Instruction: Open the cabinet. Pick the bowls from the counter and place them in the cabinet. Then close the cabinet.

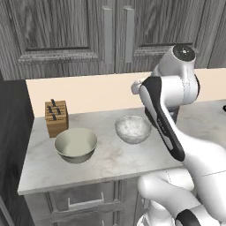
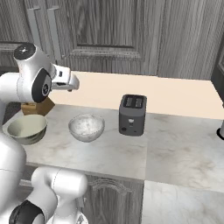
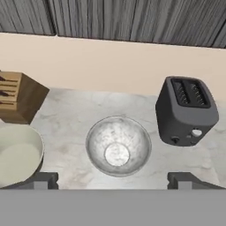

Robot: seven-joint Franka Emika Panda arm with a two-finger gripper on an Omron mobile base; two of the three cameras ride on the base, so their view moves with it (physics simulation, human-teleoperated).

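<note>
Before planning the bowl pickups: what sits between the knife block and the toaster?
In the hand view, the marbled bowl sits between knife block and toaster.

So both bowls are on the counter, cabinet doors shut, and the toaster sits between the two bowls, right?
Not quite. The toaster stands beside the marbled bowl, away from the beige bowl, as the right base view shows. Both bowls are on the counter and the cabinet doors are shut.

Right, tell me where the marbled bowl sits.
The marbled bowl sits upright on the counter, between the beige bowl and the toaster.
</note>
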